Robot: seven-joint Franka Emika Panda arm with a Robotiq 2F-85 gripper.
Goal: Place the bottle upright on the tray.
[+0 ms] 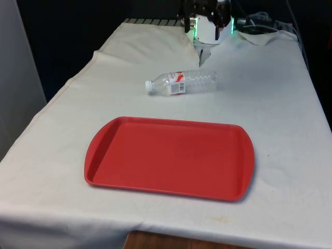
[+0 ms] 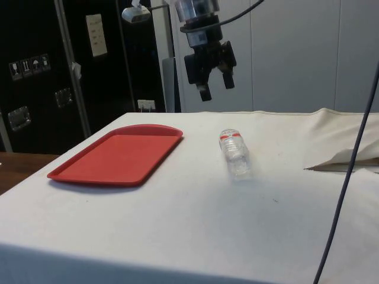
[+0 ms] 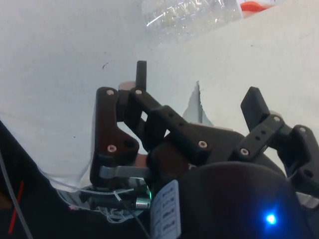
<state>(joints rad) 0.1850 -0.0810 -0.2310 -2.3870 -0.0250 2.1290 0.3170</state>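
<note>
On the near surface: the red tray (image 1: 168, 158) lies flat on the white cloth (image 1: 280, 104) and carries nothing.
Bottle position: beyond the tray, the clear plastic bottle (image 1: 181, 82) lies on its side on the cloth, apart from the tray's far rim, its white cap (image 1: 149, 86) pointing toward the front view's left.
Progress: judged from this layout, nothing of the task is done; the bottle is neither lifted, turned upright, nor on the tray.
Remaining: reaching the bottle, grasping it, standing it up, and setting it on the tray.
End effector: farthest back, the end effector (image 2: 214, 86) hangs in the air above the surface, well above the bottle in the side view.
Fingers: spread apart, released, holding and touching nothing.
</note>
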